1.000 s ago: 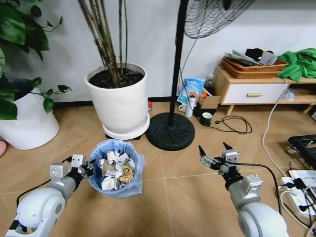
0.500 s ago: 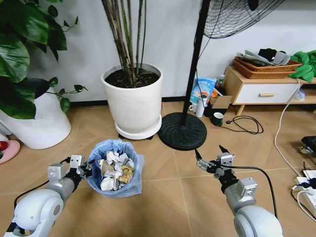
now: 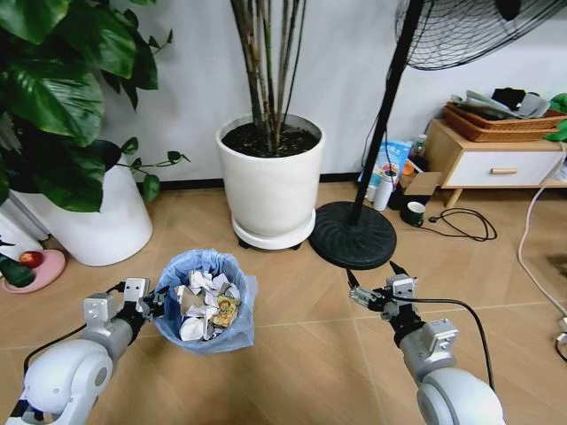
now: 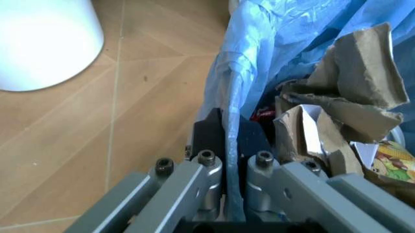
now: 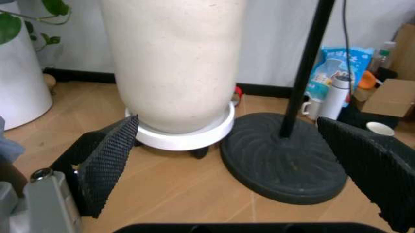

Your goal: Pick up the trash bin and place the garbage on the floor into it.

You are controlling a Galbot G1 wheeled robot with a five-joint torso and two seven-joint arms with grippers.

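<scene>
The trash bin (image 3: pixel 205 301) sat near on the left, full of garbage (image 3: pixel 205 305), its rim pinched by the left gripper (image 3: pixel 156 303), as 1 second before. The room had slid right as the camera turned. The right gripper (image 3: pixel 370 283) hovered spread over the floor (image 3: pixel 292 354). The bin's dark wall stayed hidden under the blue bag.

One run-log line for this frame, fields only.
left end effector: shut on rim of small round blue-bagged trash bin | bin: holds crumpled paper garbage | right end effector: open, empty
</scene>
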